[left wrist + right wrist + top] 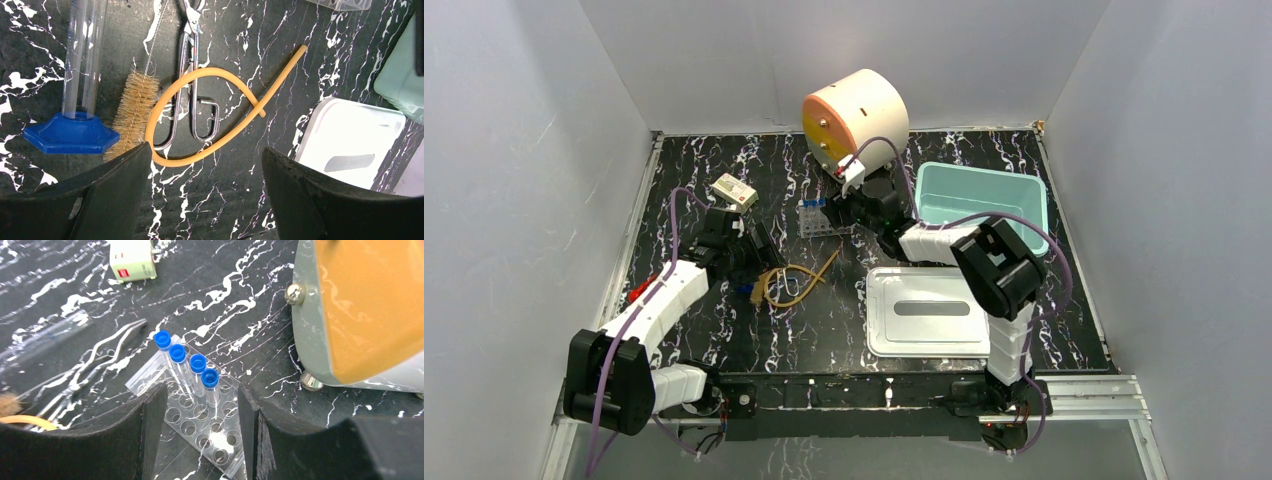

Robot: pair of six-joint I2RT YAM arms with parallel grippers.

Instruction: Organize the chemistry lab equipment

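My left gripper (744,252) is open and empty; in the left wrist view (205,200) it hovers just short of the tan rubber tubing loop (210,71), which also shows from above (824,268). Metal tongs (187,100), a bristle brush (135,112) and a clear cylinder on a blue base (70,132) lie beside the loop. My right gripper (836,212) is open; in the right wrist view (199,422) its jaws straddle the clear tube rack (187,427), apart from it. Several blue-capped tubes (190,365) stand in the rack. No wooden-handled tool shows.
The round cream-and-orange cabinet (854,118) stands at the back, close to the right gripper. The teal tub (982,200) is at the right, with its white lid (924,312) in front of it. A small cream box (734,192) lies at the back left.
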